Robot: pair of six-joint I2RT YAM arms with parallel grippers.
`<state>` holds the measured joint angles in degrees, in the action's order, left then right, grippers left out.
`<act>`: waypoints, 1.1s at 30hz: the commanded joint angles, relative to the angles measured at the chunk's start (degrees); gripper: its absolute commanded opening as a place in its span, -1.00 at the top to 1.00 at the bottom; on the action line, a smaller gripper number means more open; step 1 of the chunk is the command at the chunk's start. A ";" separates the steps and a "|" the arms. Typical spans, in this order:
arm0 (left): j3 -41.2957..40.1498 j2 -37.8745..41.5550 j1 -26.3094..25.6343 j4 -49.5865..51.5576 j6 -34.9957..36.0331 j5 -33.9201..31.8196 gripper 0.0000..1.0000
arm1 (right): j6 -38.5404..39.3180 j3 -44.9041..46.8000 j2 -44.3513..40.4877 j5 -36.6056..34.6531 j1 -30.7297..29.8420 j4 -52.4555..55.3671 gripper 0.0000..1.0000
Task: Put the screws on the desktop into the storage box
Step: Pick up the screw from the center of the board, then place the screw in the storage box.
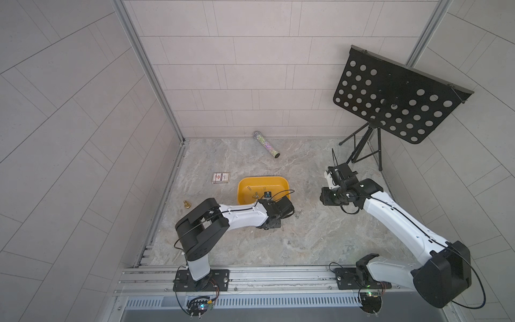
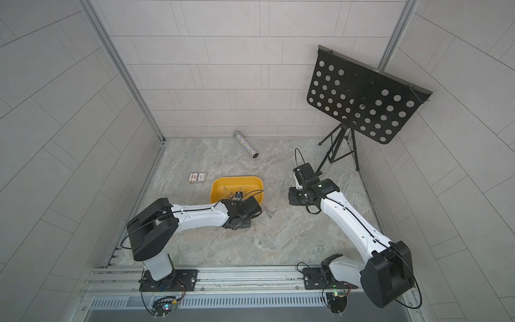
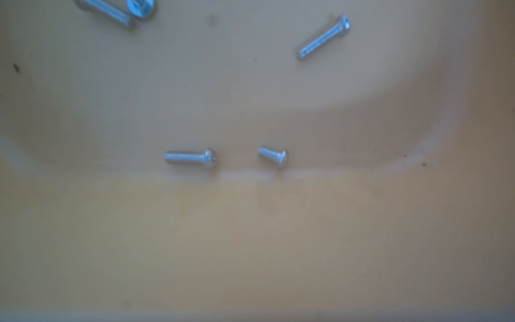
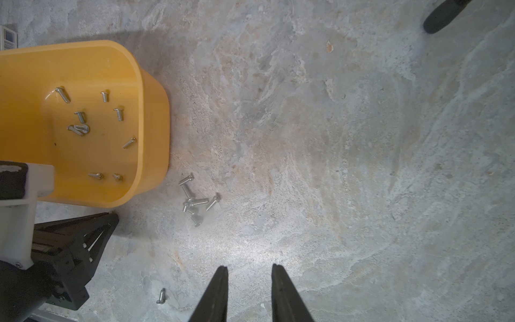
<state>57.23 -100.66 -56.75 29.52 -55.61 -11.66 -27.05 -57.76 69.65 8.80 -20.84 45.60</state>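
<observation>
The yellow storage box (image 1: 262, 177) sits mid-desktop and holds several screws (image 4: 80, 128), five of them close up in the left wrist view (image 3: 191, 159). A small heap of screws (image 4: 195, 203) lies on the marble desktop (image 1: 306, 245) just off the box's near right corner, seen in both top views (image 2: 269, 212). One screw (image 4: 161, 296) lies alone nearer the front. My left gripper (image 4: 113, 218) is shut, its tip against the outside of the box's near wall; whether it holds anything is hidden. My right gripper (image 4: 249, 269) hovers open and empty to the right of the heap.
A small printed card box (image 1: 221, 178) lies left of the storage box, and a brass bell (image 1: 186, 205) sits near the left wall. A glittery tube (image 1: 266, 145) lies by the back wall. A black music stand (image 1: 398, 97) stands on tripod legs (image 1: 362, 147) at the back right.
</observation>
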 commanded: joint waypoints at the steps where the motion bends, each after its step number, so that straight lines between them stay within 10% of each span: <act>1: -1.72 2.57 -1.49 3.26 -0.80 0.45 0.67 | -0.55 0.54 -1.60 -0.10 0.14 0.63 0.38; 21: 6.25 25.30 -4.39 25.59 0.29 -13.06 0.66 | -1.08 0.37 -1.89 0.91 0.10 0.27 0.38; 33: 12.62 21.04 8.78 22.36 11.48 -7.81 0.65 | -0.90 -0.27 -1.88 1.79 0.10 0.54 0.38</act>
<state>68.03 -77.36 -50.41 52.34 -48.69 -20.80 -27.64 -57.74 68.75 10.46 -20.84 45.58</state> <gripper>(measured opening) 0.177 0.311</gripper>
